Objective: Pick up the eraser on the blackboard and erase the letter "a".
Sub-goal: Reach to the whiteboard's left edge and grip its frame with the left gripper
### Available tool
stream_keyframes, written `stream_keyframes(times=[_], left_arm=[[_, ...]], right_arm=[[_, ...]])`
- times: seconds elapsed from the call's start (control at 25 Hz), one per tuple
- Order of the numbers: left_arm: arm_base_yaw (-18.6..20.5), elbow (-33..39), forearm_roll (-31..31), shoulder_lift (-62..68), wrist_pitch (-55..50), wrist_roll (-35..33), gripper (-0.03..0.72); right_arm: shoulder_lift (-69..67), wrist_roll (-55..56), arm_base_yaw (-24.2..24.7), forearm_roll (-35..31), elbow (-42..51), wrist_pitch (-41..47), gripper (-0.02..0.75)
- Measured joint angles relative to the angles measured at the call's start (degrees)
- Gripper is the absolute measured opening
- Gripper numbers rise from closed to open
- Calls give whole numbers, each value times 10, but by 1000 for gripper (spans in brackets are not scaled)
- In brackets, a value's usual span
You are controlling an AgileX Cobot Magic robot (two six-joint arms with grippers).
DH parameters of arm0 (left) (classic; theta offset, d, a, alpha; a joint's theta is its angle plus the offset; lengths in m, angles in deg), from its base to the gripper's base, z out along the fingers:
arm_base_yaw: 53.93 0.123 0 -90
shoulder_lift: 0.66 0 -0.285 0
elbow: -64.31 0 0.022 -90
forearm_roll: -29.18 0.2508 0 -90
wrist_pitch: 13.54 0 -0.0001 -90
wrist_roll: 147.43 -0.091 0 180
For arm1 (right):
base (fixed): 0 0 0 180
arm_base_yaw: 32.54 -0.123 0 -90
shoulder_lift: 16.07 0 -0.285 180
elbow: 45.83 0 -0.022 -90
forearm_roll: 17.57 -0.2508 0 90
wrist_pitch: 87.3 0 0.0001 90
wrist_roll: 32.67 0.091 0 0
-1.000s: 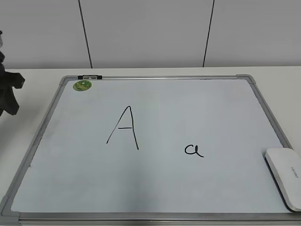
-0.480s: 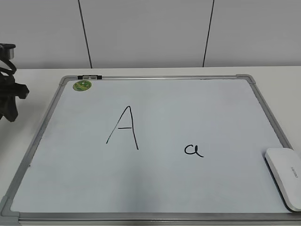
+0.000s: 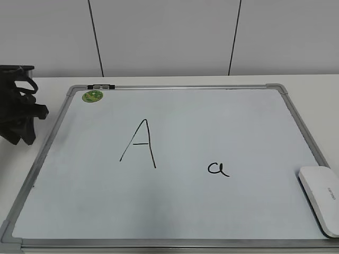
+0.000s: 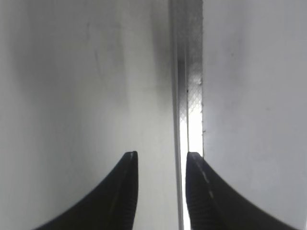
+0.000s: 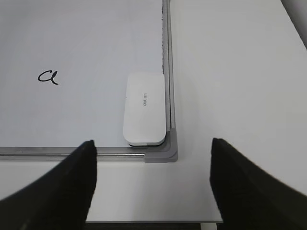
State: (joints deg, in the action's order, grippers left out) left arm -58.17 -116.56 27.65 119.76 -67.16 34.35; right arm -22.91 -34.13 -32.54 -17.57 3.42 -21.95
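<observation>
The eraser (image 3: 321, 198) is a white rounded block lying in the near right corner of the blackboard (image 3: 175, 211). It also shows in the right wrist view (image 5: 144, 108), against the board's frame. The small black letter "a" (image 3: 218, 169) is to its left, and also shows in the right wrist view (image 5: 48, 76). My right gripper (image 5: 152, 143) is wide open and empty, held above the table just short of the eraser. My left gripper (image 3: 21, 132) is at the board's left edge. In its wrist view the left gripper (image 4: 160, 163) is open and empty, over the frame rail (image 4: 188, 72).
A tall capital "A" (image 3: 139, 144) is written left of the middle. A round green sticker (image 3: 92, 96) sits at the board's far left corner. The grey plastic corner (image 5: 168, 152) lies beside the eraser. The white table's front edge (image 5: 153, 221) is close behind my right gripper.
My left arm has moved right, further into view, toward the board's left edge. The eraser, the letters and the board have not moved.
</observation>
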Motion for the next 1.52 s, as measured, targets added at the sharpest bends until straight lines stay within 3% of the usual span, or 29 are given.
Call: stream_keyframes(times=[0.36, 1.2, 1.32, 1.52], left_arm=[[0, -54, -16, 39, -4, -10, 243], [0, -59, -38, 99, -8, -18, 241], [0, -59, -45, 99, -10, -18, 197], [0, -60, -52, 101, -11, -18, 39]], right_arm=[[0, 0, 0, 0, 0, 0, 547], [0, 0, 0, 0, 0, 0, 547], [0, 0, 0, 0, 0, 0, 547], [0, 0, 0, 0, 0, 0, 547]])
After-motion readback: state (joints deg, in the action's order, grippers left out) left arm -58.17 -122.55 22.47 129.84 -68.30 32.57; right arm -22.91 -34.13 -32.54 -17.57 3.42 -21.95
